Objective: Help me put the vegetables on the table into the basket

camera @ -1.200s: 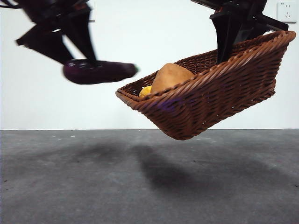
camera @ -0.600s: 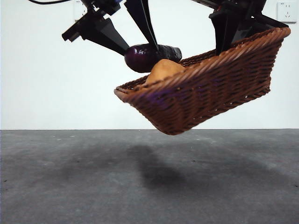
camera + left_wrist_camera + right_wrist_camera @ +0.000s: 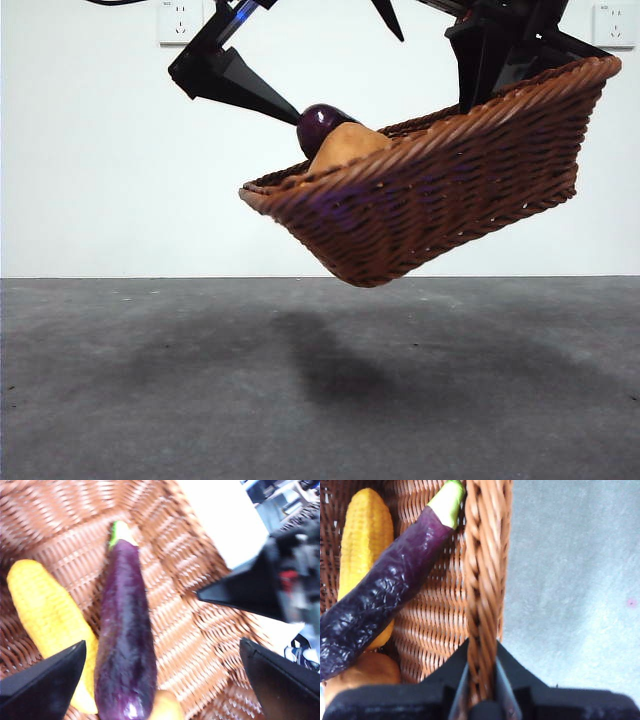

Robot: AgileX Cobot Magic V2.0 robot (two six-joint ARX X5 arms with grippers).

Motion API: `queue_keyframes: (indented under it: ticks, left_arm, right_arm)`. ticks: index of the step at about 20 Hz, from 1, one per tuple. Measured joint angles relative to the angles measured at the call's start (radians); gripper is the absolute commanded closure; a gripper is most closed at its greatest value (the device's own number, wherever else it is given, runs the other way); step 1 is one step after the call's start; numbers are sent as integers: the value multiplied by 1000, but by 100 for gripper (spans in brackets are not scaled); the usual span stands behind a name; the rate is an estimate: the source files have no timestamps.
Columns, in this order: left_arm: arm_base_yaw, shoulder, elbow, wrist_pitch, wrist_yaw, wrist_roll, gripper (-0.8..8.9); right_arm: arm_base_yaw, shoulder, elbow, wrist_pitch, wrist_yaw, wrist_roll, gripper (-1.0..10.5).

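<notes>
Right gripper (image 3: 481, 680) clamps the basket (image 3: 450, 200) rim, holding it tilted above the table (image 3: 320, 390). Eggplant (image 3: 125, 630), corn (image 3: 47, 615) and apparently potato (image 3: 345, 145) lie inside. Left gripper (image 3: 160, 680) hovers, jaws apart.

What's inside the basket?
The basket holds an eggplant, corn beside it and a potato. The eggplant covers part of the corn; the front view hides the corn behind the rim.

Low front; wrists (close) — basket (image 3: 440, 190)
</notes>
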Motion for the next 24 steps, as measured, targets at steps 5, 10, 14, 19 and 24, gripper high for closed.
queue_keyframes:
  ticks: [5, 10, 14, 19, 24]
  left_arm:
    - [0, -159, 0, -108, 2, 152, 284]
    - [0, -324, 0, -339, -10, 286, 818]
    - [0, -359, 0, -545, -50, 392, 818]
    - [0, -358, 0, -625, -130, 432, 818]
    - [0, -358, 0, -624, -130, 433, 818]
  right_arm:
    - [-69, 39, 0, 5, 15, -41, 963]
    - [-211, 150, 0, 100, -153, -106, 963]
    - [-326, 219, 0, 145, -255, -174, 963]
    - [-460, 323, 0, 235, -435, -210, 963]
    - [-520, 423, 0, 259, -439, -214, 963]
